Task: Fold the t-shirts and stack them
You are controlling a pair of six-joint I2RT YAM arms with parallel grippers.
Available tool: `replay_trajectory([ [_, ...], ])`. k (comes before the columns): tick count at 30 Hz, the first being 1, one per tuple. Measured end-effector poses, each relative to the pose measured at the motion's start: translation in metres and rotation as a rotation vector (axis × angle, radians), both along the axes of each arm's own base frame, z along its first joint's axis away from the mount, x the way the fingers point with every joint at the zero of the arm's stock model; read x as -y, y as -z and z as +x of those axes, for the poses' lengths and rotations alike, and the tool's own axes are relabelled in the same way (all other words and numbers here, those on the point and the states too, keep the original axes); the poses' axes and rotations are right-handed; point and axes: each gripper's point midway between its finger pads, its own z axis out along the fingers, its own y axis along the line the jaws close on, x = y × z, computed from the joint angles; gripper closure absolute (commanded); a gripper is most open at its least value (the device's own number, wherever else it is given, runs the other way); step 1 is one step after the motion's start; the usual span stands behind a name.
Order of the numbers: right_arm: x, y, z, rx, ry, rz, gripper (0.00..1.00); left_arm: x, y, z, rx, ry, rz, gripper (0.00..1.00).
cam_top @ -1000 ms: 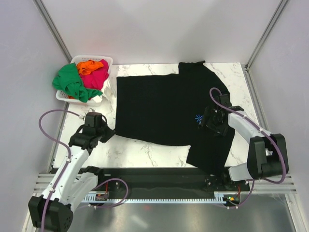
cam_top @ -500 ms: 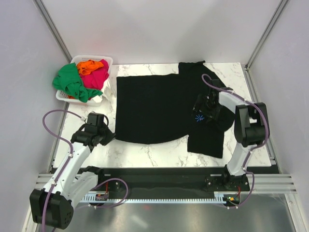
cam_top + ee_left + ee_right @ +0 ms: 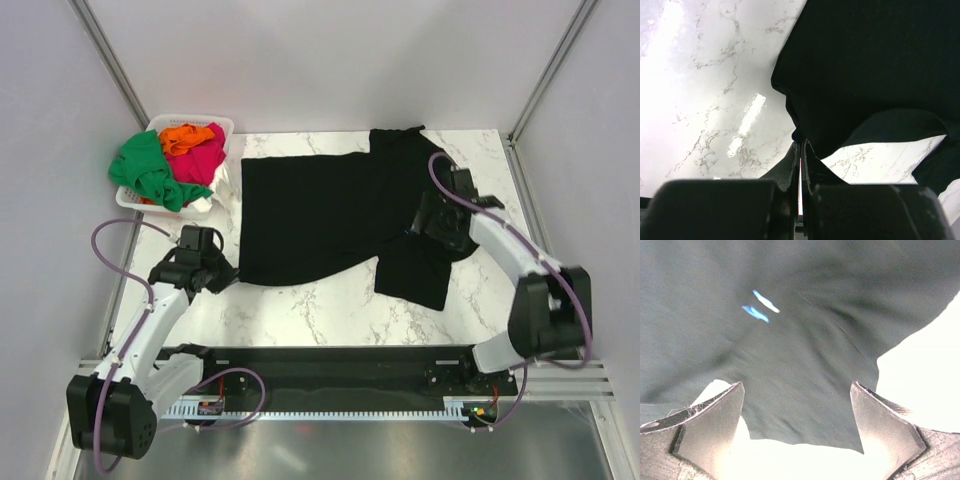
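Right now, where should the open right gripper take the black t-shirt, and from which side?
Take the black t-shirt by its near right corner, coming from the table side: that edge lies flat on the marble, close to the right gripper.

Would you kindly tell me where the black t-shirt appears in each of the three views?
Top external: black t-shirt spread mid-frame.
Left wrist: upper right, its edge pinched by the left hand.
Right wrist: fills the frame beyond the open right hand.
Shared landmark: the white marble tabletop.
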Motion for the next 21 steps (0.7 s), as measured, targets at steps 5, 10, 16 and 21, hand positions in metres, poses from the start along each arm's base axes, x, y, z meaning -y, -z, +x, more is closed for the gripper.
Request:
replay_trajectory([
  [5,0.028,0.029,-0.083,-0.095,0.109,-0.069,0.07,0.005,0.001,0.001,0.002,0.025,-0.018,0.98],
  [10,0.036,0.066,-0.14,-0.248,0.154,-0.102,0.12,0.006,-0.001,0.001,0.015,0.039,-0.02,0.98],
  [16,0.023,0.073,-0.156,-0.24,0.134,-0.068,0.3,0.008,-0.006,-0.001,0.039,0.048,-0.03,0.98],
  [21,0.014,0.08,-0.16,-0.252,0.109,-0.051,0.65,0.007,-0.004,-0.002,0.032,0.048,-0.03,0.98],
])
